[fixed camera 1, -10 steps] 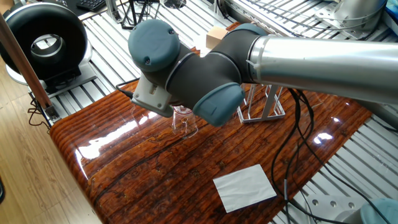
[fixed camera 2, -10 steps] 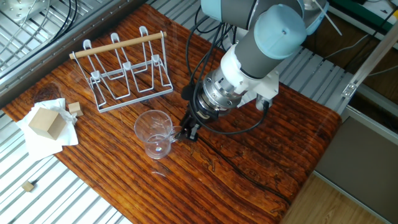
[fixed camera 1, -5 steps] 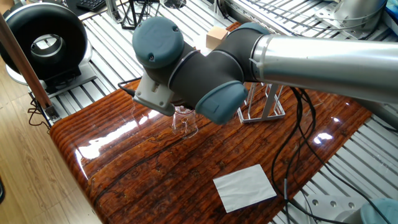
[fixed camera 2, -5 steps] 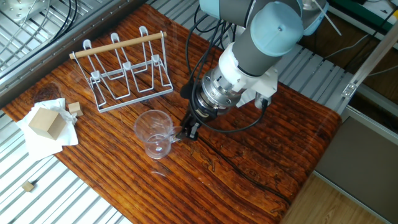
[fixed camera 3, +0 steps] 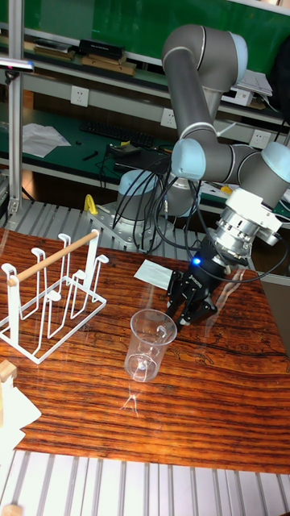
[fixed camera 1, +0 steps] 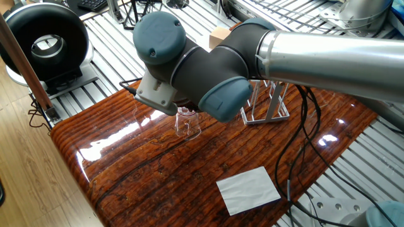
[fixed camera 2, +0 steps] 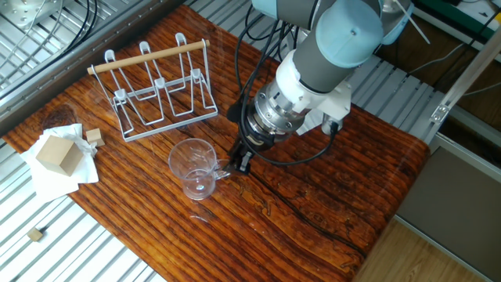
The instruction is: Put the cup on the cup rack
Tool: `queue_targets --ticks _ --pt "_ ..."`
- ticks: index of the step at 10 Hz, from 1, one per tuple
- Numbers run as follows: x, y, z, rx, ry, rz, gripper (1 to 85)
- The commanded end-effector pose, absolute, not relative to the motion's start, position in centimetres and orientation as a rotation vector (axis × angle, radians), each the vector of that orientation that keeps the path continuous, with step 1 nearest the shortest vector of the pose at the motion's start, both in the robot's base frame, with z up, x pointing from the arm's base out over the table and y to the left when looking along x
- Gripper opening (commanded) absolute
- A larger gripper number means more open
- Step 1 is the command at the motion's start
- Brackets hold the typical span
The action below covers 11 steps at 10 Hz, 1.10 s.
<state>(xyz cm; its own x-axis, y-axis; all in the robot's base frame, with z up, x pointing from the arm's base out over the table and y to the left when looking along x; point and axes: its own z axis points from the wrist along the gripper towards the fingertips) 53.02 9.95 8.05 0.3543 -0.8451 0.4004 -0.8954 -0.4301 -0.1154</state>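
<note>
My jaws (fixed camera 3: 184,310) were open beside the handle of the clear glass mug (fixed camera 3: 148,343), upright on the wooden surface (fixed camera 2: 313,204). The white wire cup rack (fixed camera 2: 159,90) stood empty at ten o'clock; placing remained.

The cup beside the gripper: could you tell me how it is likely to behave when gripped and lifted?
The cup looks like clear, smooth glass, so probably rigid, slippery and breakable. It stands upright near the gripper, and it may tip or slide on the glossy table.
</note>
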Motion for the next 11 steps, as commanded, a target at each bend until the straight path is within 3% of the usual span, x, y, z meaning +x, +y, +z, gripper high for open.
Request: queue_targets --ticks 1,11 --pt "53.21 10.07 8.06 2.489 -1.614 0.617 37.7" --pt "53.89 9.66 7.44 2.514 -1.596 0.642 39.0"
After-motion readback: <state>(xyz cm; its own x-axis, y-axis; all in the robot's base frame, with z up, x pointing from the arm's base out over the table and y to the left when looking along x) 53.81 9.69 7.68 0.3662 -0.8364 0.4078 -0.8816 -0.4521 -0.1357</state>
